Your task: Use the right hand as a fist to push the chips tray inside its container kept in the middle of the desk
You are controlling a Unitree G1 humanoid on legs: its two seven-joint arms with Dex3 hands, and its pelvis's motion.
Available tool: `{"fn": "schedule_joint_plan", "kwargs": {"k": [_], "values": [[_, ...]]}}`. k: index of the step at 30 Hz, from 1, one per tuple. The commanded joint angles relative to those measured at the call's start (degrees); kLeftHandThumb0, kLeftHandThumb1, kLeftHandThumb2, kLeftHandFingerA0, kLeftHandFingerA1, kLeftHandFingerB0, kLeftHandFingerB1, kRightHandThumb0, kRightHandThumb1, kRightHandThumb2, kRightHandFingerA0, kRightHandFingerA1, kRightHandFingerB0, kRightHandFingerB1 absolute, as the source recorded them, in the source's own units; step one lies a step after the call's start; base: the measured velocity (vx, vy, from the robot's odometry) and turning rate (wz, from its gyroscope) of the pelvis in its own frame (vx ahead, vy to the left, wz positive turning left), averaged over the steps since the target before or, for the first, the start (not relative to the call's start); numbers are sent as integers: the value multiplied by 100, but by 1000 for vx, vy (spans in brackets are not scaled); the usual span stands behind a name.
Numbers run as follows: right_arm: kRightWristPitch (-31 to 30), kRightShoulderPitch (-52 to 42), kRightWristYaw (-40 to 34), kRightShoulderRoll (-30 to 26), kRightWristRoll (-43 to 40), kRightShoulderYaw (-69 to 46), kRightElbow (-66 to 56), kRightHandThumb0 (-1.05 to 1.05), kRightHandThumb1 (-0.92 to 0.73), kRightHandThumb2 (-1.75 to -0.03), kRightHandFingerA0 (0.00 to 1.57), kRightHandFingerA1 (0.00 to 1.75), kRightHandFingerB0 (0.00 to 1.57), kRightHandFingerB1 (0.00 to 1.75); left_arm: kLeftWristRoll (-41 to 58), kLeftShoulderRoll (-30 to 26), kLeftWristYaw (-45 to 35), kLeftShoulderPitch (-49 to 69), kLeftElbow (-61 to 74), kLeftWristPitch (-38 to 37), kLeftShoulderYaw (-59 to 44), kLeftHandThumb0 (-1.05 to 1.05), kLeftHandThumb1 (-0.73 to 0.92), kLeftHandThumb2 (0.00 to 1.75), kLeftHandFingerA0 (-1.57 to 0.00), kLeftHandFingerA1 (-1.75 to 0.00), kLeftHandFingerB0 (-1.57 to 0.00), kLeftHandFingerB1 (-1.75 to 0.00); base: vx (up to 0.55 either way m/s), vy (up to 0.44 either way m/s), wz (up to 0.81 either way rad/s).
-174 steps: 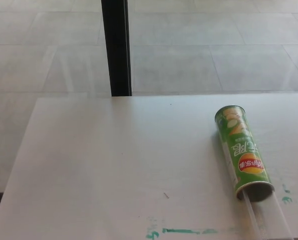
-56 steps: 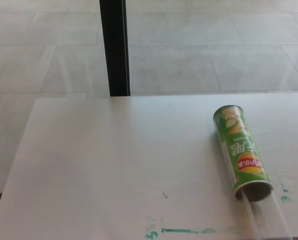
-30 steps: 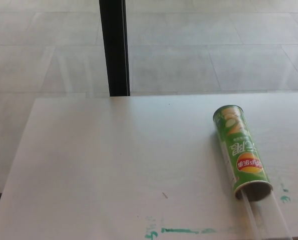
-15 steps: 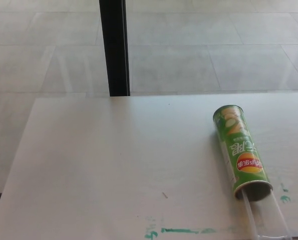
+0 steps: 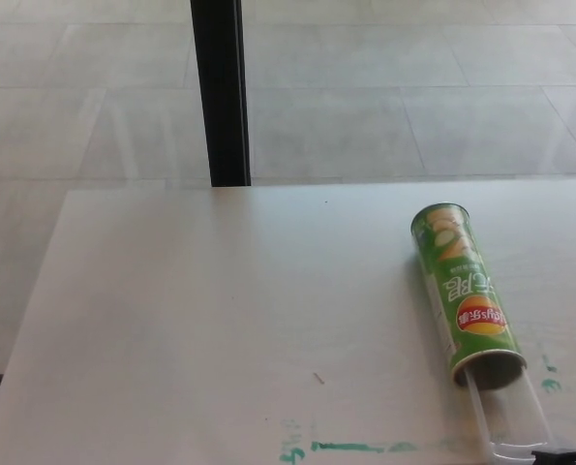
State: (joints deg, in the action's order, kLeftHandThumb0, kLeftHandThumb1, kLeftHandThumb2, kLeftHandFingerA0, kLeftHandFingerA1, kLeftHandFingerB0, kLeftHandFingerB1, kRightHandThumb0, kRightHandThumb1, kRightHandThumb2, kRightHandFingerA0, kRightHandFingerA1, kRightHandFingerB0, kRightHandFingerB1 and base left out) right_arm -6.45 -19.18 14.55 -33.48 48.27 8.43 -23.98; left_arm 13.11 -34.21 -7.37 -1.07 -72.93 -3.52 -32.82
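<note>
A green chips can lies on its side on the white desk, at the right, its open mouth facing the near edge. A clear plastic chips tray sticks out of that mouth toward me. Its near end shows just above the picture's bottom edge. A small black part of my right hand peeks in at the bottom right, touching or just behind the tray's near end. Too little of the hand shows to judge its state. My left hand is out of the picture.
Green paint marks run along the desk's near edge, with more to the right of the can. A black post stands behind the desk's far edge on a tiled floor.
A black bit of my right hand has come in at the bottom right. The tray's near end now shows a little higher in the picture. The can lies where it was.
</note>
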Motion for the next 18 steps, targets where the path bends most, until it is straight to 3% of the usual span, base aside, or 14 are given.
{"fn": "schedule_joint_plan", "kwargs": {"k": [1, 5, 7, 11, 12, 13, 14, 15, 17, 18], "values": [[94, 243, -77, -9, 196, 90, 240, -82, -67, -60, 109, 104, 43, 71, 138, -117, 63, -11, 21, 59, -57, -81, 92, 67, -54, -74, -43, -51, 0, 0, 0], [-15, 454, 105, -25, 227, 95, 308, -80, -66, -60, 110, 103, 40, 71, 49, -99, 99, 61, 46, -11, 69, -82, 92, 68, -58, -71, -43, -49, 0, 0, 0], [37, 683, 2, -8, 237, 106, 470, -82, -64, -61, 107, 116, 37, 72, 62, -96, 40, 73, 43, -48, 76, -82, 92, 71, -57, -74, -39, -49, 0, 0, 0], [5, 841, 62, -1, 258, 144, 522, -81, -67, -61, 110, 111, 38, 73, 30, -114, 87, 65, 26, -37, 154, -81, 92, 70, -54, -68, -41, -49, 0, 0, 0], [0, 982, 105, 5, 281, 183, 555, -80, -52, -105, 113, 111, 36, 70, 99, -96, 121, 48, 10, -29, 93, -80, 92, 68, -57, -73, -43, -50, 0, 0, 0], [-2, 997, 137, -22, 333, 213, 542, -85, -68, -62, 112, 111, 35, 73, 121, -74, 110, 101, 22, -38, 77, -81, 92, 68, -57, -73, -42, -49, 0, 0, 0], [6, 1046, 205, -48, 314, 237, 551, -83, -69, -61, 114, 110, 36, 74, 98, -70, 103, 130, 36, -49, 103, -81, 92, 70, -55, -72, -40, -50, 0, 0, 0], [8, 1093, 240, -49, 302, 257, 561, -85, -69, -61, 112, 109, 36, 75, 87, -73, 108, 134, 35, -53, 115, -76, 71, 110, -56, -75, -39, -60, 0, 0, 0], [4, 1127, 259, -34, 315, 287, 569, -85, -69, -61, 112, 109, 36, 75, 89, -81, 116, 144, 27, -53, 114, -76, 71, 110, -56, -75, -39, -60, 0, 0, 0], [26, 1157, 240, -27, 322, 306, 592, -84, -68, -61, 115, 108, 37, 74, 97, -83, 108, 145, 26, -41, 109, -80, 92, 69, -58, -73, -42, -49, 0, 0, 0]]}}
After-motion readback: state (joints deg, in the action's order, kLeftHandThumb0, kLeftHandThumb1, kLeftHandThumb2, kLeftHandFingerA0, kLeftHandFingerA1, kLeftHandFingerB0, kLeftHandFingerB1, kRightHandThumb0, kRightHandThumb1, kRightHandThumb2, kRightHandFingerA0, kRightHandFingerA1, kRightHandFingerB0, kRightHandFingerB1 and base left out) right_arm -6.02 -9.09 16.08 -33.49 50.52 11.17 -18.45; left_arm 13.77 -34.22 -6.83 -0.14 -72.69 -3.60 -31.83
